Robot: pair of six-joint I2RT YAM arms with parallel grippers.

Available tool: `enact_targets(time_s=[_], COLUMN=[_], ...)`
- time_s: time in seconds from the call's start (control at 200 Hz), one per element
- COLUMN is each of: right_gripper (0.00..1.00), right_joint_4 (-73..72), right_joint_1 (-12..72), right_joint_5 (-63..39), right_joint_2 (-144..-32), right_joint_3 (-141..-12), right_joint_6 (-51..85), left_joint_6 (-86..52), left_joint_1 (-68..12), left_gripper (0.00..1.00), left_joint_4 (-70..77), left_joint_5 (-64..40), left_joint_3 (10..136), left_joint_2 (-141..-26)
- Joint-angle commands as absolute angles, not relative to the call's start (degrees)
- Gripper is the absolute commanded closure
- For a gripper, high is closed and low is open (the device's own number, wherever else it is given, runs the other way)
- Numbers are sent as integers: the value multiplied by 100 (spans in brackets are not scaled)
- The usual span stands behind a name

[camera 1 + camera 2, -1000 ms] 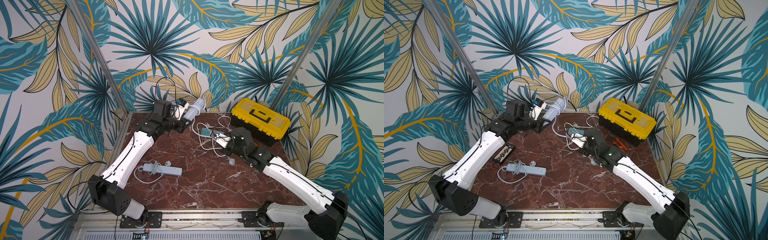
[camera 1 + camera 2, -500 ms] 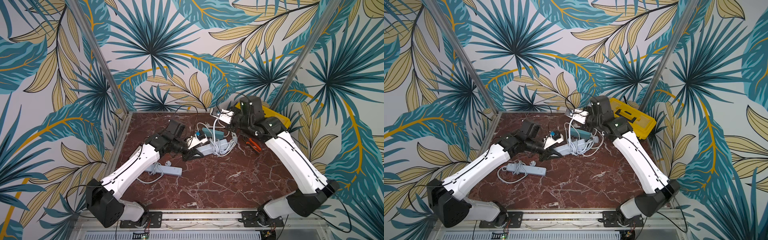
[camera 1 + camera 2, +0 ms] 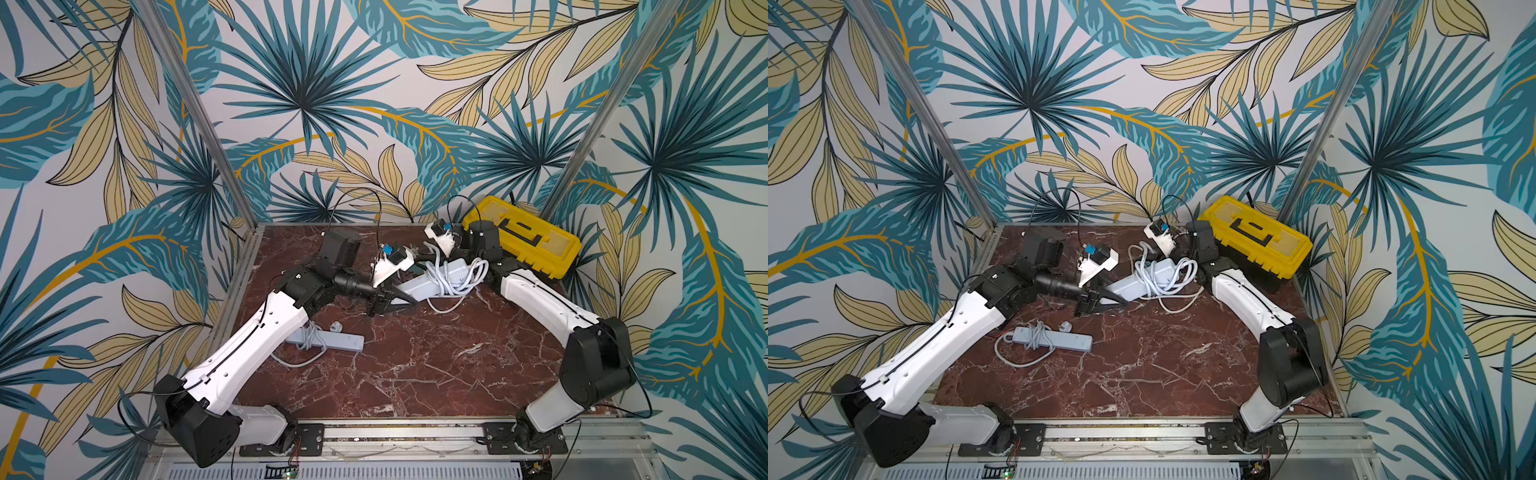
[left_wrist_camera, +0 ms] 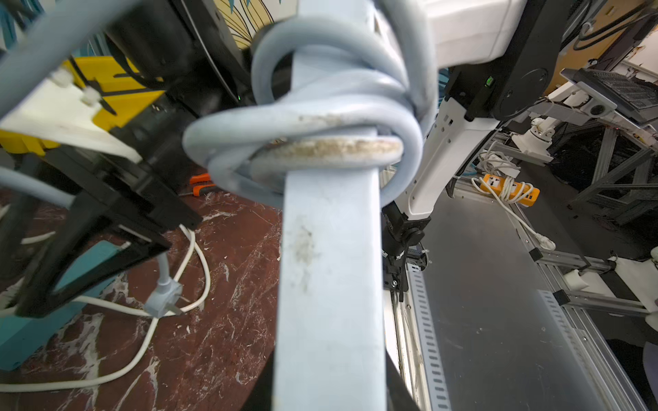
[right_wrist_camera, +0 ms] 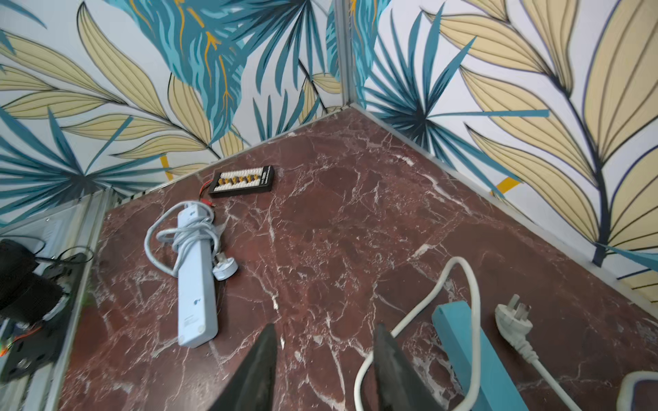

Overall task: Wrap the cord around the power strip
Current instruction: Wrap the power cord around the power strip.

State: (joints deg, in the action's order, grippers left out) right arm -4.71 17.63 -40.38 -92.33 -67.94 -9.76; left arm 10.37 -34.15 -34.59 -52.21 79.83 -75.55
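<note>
Red-marble worktop (image 3: 415,365): right gripper (image 5: 325,331) just sprang apart, empty; left gripper (image 3: 405,300) clamped the pale-grey plastic power strip (image 3: 417,286), grey cord (image 3: 469,276) coiled round, wrap still under way.

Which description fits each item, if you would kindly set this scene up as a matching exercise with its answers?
Things:
1 toolbox
2 cord-looped power strip
3 second power strip
4 connector board

Descriptions:
A lying flat on the table, no gripper on it
B clamped in the left gripper
C black, small, near the table's edge
D yellow

Pairs: 1-D, 2-B, 3-A, 4-C.
</note>
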Motion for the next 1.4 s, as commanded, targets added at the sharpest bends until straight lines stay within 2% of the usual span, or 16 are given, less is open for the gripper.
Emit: enact_targets(time_s=[0.0,0.065,0.225,0.3,0.436,0.631,0.816,1.016,1.222,1.392], right_gripper=[53,55,86,93,100,100,100,100,100,100], right_joint_4=[-2839,-3253,-3355,-3387,-3255,-1544,77,1359,2099,2433], right_joint_1=[1740,1785,2009,2064,2074,2381,2590,3220,3914,4298], right_joint_5=[-3497,-3280,-2968,-2829,-2556,-1856,-836,582,2127,2102], right_joint_2=[-9027,-9018,-8996,-8941,-8754,-8262,-7850,-7632,-7163,-6587], right_joint_3=[-5972,-5661,-5400,-5295,-5114,-4872,-4747,-4940,-5363,-6020], right_joint_6=[572,823,871,838,891,238,-370,-1322,-2739,-4261], left_joint_6=[417,183,-106,-198,-442,-1634,-1650,-828,462,1007], left_joint_1=[-3454,-3454,-3454,-3454,-3393,-2739,-2522,-2330,-2333,-2503], left_gripper=[100,100,100,100,100,100,100,100,100,100], left_joint_4=[-1888,-1692,-1613,-1614,-1612,-967,-934,-989,-2386,-3200], left_joint_5=[-5239,-5094,-4748,-4614,-3819,-3331,-2618,-1405,-373,-449], left_joint_3=[8061,8032,8125,8189,8234,8071,7962,7948,8113,7906], left_joint_2=[-7191,-7215,-7294,-7330,-7372,-7365,-7329,-7187,-7692,-8101])
